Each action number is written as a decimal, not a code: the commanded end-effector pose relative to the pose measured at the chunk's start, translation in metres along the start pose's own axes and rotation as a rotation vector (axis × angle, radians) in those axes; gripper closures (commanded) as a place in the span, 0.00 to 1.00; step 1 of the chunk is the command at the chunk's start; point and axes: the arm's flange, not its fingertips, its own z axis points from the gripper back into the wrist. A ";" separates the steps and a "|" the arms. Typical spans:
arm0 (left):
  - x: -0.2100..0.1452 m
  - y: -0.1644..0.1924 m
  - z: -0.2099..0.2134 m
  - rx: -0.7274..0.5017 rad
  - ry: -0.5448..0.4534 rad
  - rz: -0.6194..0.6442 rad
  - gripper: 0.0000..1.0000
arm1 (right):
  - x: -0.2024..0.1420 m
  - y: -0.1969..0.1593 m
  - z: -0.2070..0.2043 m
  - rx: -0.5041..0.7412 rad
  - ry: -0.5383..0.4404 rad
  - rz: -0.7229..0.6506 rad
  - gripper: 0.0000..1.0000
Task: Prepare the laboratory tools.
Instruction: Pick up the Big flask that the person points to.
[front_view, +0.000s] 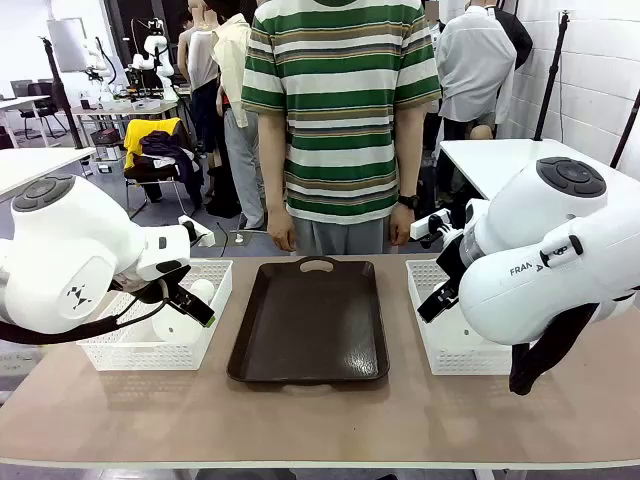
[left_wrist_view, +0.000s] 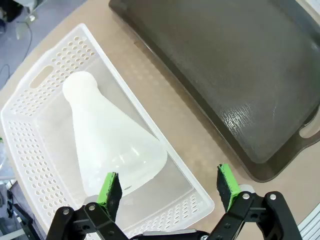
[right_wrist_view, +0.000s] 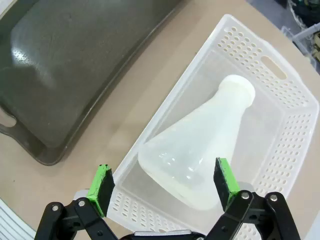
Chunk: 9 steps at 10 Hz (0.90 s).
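Both released: left fingers (left_wrist_view: 109, 192), right fingers (right_wrist_view: 101, 187); left flask (left_wrist_view: 110, 140), right flask (right_wrist_view: 200, 145) mostly obscured frontally.

2 flasks (left_wrist_view: 107, 145) (right_wrist_view: 200, 145), 2 bskts (front_view: 150, 355) (front_view: 450, 358), 1 tray (front_view: 310, 320)

A flat tan table (front_view: 320, 420) with a pale front edge carries three things in a row; a dark brown rectangular plastic tray (front_view: 310, 320) with cut-out handles at both short ends lies at the middle; a white perforated plastic basket (front_view: 120, 355) sits near it on the robot's left; a matching white perforated basket (front_view: 450, 362) sits on the right; a strip of bare table separates each basket from the tray.
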 end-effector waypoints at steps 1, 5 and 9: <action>0.000 0.000 0.000 0.000 0.000 0.000 0.00 | 0.000 0.000 0.000 0.000 0.000 0.000 0.00; 0.000 0.000 0.000 0.000 0.000 0.000 0.00 | 0.000 0.000 0.000 0.000 0.000 0.000 0.00; 0.000 0.000 0.000 0.000 0.000 0.000 0.00 | 0.000 0.000 0.000 0.000 0.000 0.000 0.00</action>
